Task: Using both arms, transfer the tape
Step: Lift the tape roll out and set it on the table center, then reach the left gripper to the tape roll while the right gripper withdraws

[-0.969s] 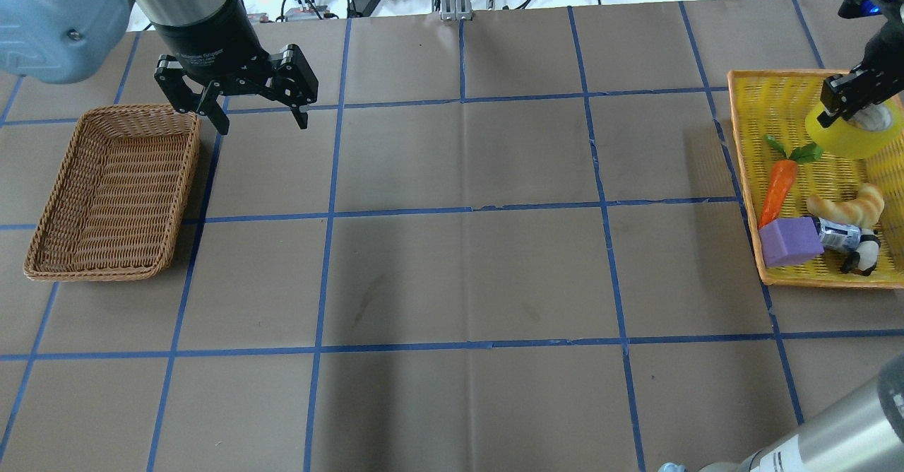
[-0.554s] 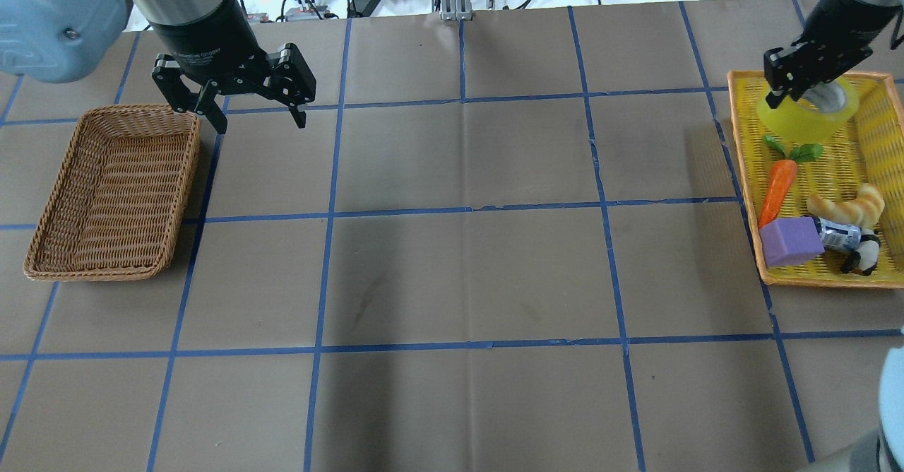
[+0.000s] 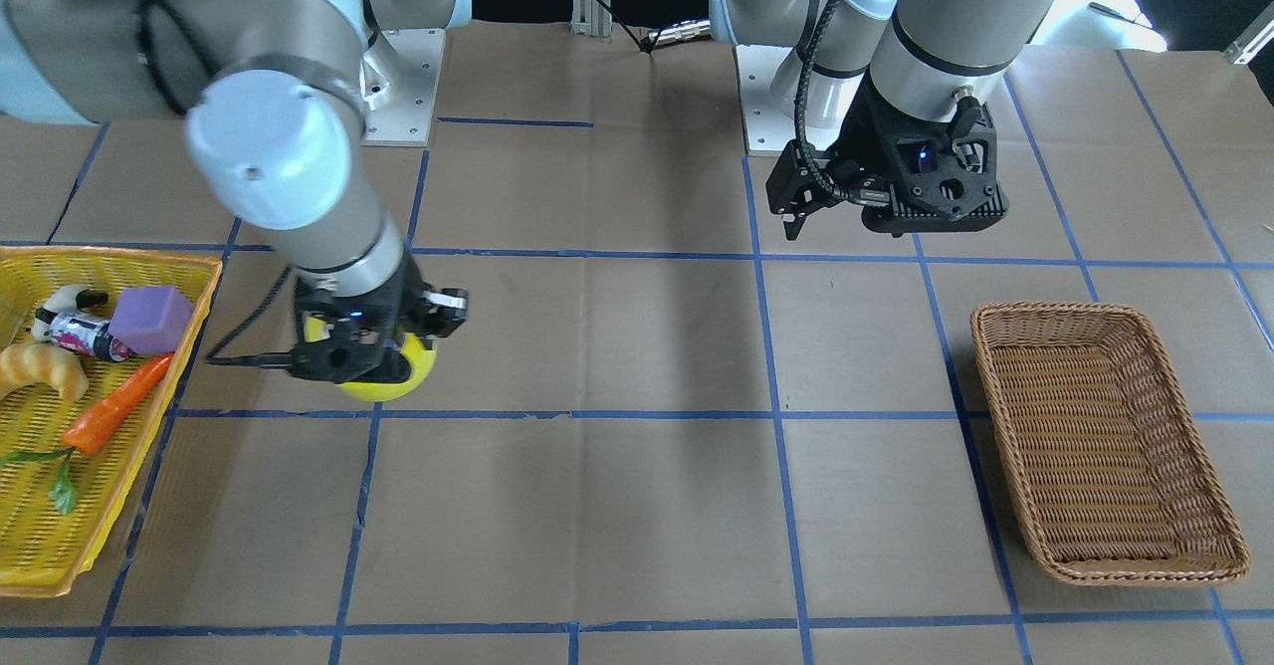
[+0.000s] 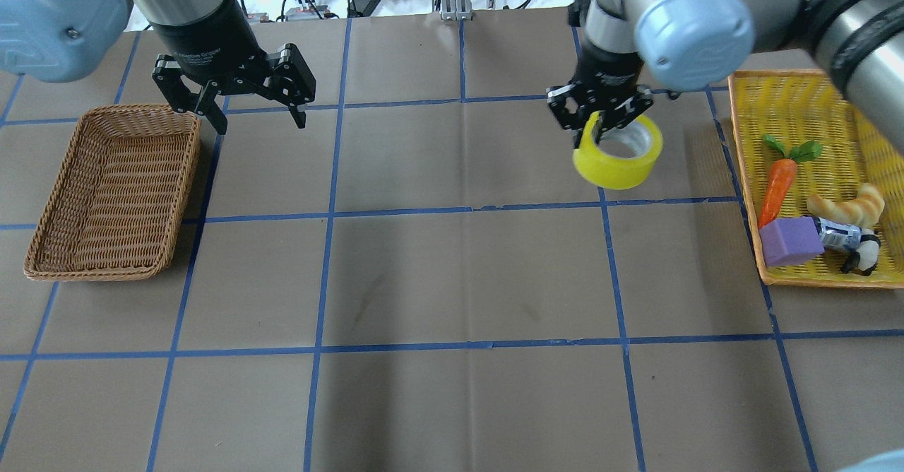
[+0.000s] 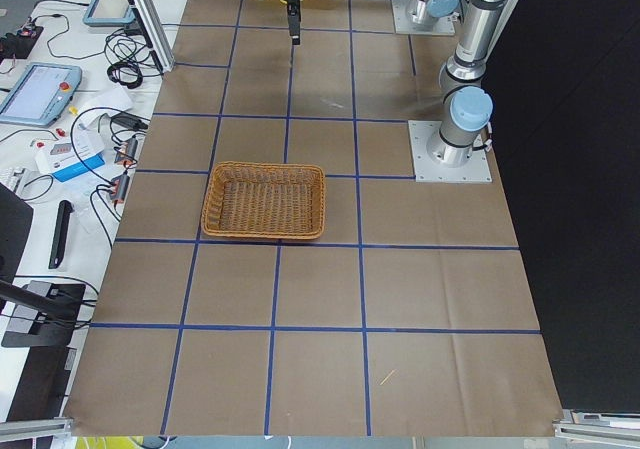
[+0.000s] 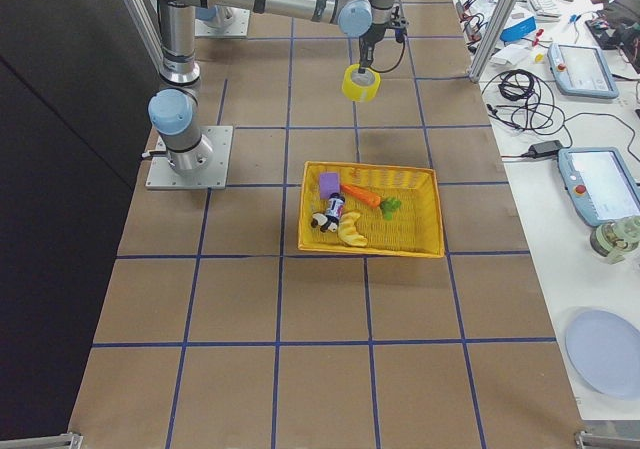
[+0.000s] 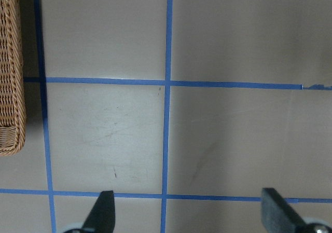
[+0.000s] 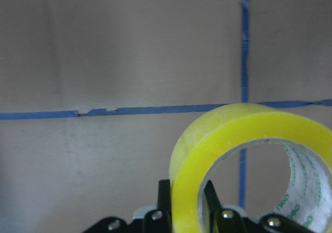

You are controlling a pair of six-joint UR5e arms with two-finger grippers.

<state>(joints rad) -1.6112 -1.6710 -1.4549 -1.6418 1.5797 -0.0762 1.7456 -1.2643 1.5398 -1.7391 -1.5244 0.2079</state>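
Over table (image 4: 452, 281), right gripper (image 4: 597, 130) vertical, pinching tape (image 4: 613, 171) (left gripper (image 4: 261, 124) splayed).

Two baskets (image 4: 92, 274) (image 4: 747, 175) — one tape (image 4: 611, 174).

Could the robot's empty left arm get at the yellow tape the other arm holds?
Probably yes. Nothing stands on the table between the open left gripper and the tape, and the right gripper pinches only one wall, leaving most of the rim free.

Glossy yellow tape roll (image 4: 618, 160) hangs tilted above the desk (image 4: 452, 281), its wall pinched by the right claw (image 4: 599, 124), pale core showing. The left claw (image 4: 261, 122) hovers wide open, well apart.
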